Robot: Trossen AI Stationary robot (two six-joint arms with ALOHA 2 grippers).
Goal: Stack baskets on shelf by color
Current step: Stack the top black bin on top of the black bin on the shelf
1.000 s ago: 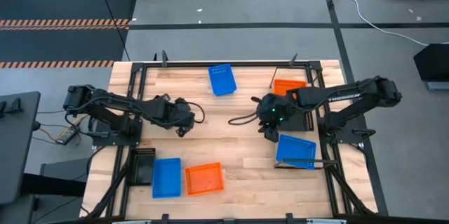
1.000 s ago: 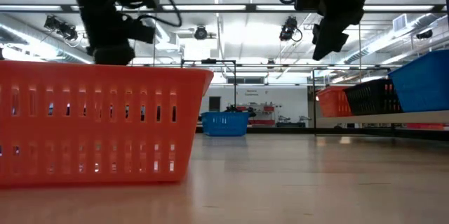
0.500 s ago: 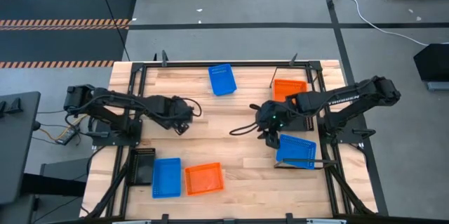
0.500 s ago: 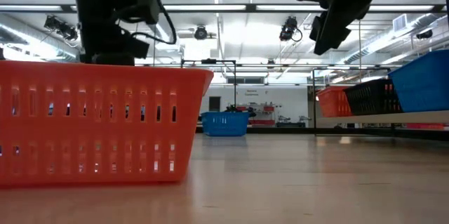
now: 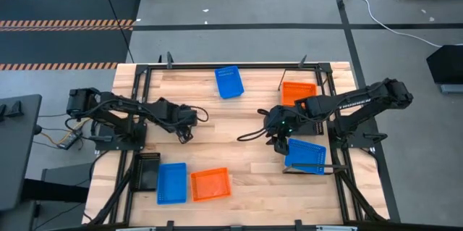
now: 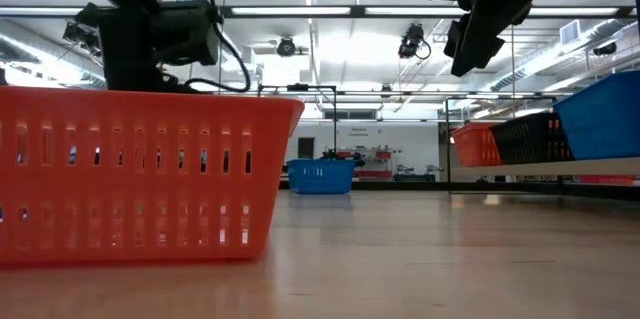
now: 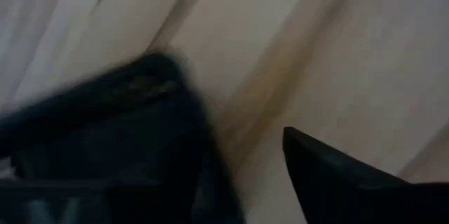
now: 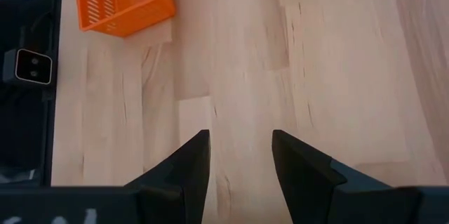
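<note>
Fingers first: the right gripper [image 8: 240, 164] has its two dark fingers spread with only bare wood between them, holding nothing, and it hangs over the light wooden tabletop [image 5: 246, 155] just left of the blue mesh-sided plastic basket on the shelf [image 5: 304, 156]. The left gripper [image 5: 184, 124] sits over the left half of the table; its wrist view is a blur, two dark shapes with a gap, apparently parted and empty. The light wooden shelf board in its black wire frame [image 5: 323, 126] runs along the right edge, carrying the orange mesh basket at the far end [image 5: 299, 92] too. Loose ones wait: a blue basket at the far middle [image 5: 229, 82], a blue basket [image 5: 172, 183] and an orange basket [image 5: 210, 185] near left. The danger, I'd say: this right arm swinging low could clip the shelved blue basket and knock it askew.
</note>
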